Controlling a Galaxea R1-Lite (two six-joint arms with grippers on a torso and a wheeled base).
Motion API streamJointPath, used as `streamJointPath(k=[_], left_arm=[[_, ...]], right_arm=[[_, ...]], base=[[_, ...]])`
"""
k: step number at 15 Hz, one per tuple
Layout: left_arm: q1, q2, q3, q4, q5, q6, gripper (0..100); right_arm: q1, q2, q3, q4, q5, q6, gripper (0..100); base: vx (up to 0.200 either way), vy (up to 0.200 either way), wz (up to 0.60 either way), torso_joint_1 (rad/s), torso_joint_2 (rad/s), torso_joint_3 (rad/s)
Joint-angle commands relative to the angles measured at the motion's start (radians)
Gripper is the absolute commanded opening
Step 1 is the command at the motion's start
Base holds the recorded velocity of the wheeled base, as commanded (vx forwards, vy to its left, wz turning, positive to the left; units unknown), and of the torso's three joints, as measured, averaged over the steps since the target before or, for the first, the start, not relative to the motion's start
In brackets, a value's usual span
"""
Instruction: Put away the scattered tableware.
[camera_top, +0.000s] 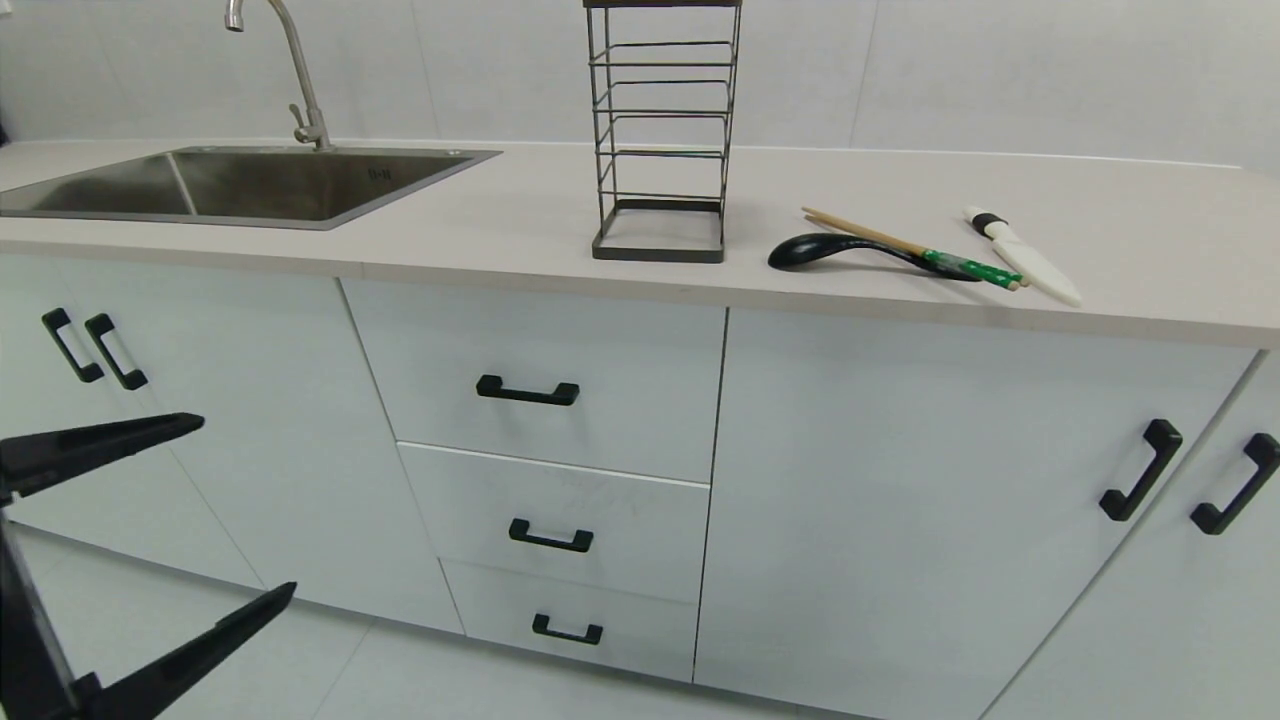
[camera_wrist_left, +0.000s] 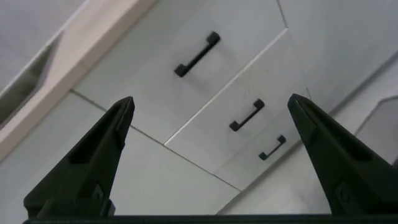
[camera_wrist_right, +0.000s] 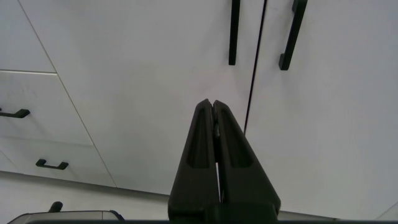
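On the counter's right part lie a black ladle (camera_top: 830, 248), a pair of wooden chopsticks (camera_top: 905, 245) with green ends across its handle, and a white knife (camera_top: 1025, 257) with a black band. A tall black wire rack (camera_top: 662, 130) stands at the counter's middle. My left gripper (camera_top: 245, 505) hangs open low at the left, in front of the cabinet doors, with nothing between its fingers (camera_wrist_left: 99, 158). My right gripper (camera_wrist_right: 212, 107) is shut and empty, facing the right-hand cabinet doors.
A steel sink (camera_top: 250, 185) with a faucet (camera_top: 295, 70) is set in the counter (camera_top: 500, 230) at the left. Below are three drawers with black handles, the top drawer (camera_top: 527, 390) among them, flanked by cabinet doors (camera_top: 1140, 470).
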Motion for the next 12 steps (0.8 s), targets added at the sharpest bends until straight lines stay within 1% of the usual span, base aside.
streamJointPath(k=[1, 3, 4, 5, 6, 7, 9, 10, 12], left_arm=[[-0.095, 0.084, -0.003, 0.025, 0.017, 0.037, 100], [-0.175, 0.113, -0.001, 0.058, 0.086, 0.047, 100], [-0.210, 0.136, -0.003, 0.061, 0.100, 0.048, 100], [-0.226, 0.162, -0.004, 0.055, 0.101, 0.060, 100], [-0.229, 0.177, -0.004, 0.051, 0.100, 0.070, 100], [-0.239, 0.226, -0.006, 0.048, 0.090, 0.120, 100], [-0.259, 0.283, -0.003, 0.052, 0.090, 0.209, 100], [-0.261, 0.306, 0.000, 0.060, 0.090, 0.241, 100], [-0.261, 0.386, -0.006, 0.058, 0.092, 0.320, 100]], right_arm=[[0.000, 0.001, 0.001, 0.000, 0.000, 0.000, 0], [0.000, 0.001, 0.001, 0.000, 0.000, 0.000, 0], [0.000, 0.001, 0.001, 0.000, 0.000, 0.000, 0], [0.000, 0.001, 0.000, 0.000, 0.000, 0.000, 0], [0.000, 0.001, 0.000, 0.000, 0.000, 0.000, 0], [0.000, 0.001, 0.000, 0.000, 0.000, 0.000, 0], [0.000, 0.001, 0.001, 0.000, 0.000, 0.000, 0], [0.000, 0.001, 0.000, 0.000, 0.000, 0.000, 0], [0.000, 0.001, 0.000, 0.000, 0.000, 0.000, 0]], base=[[0.000, 0.000, 0.00, 0.000, 0.00, 0.000], [0.000, 0.000, 0.00, 0.000, 0.00, 0.000], [0.000, 0.000, 0.00, 0.000, 0.00, 0.000], [0.000, 0.000, 0.00, 0.000, 0.00, 0.000], [0.000, 0.000, 0.00, 0.000, 0.00, 0.000], [0.000, 0.000, 0.00, 0.000, 0.00, 0.000], [0.000, 0.000, 0.00, 0.000, 0.00, 0.000], [0.000, 0.000, 0.00, 0.000, 0.00, 0.000], [0.000, 0.000, 0.00, 0.000, 0.00, 0.000]])
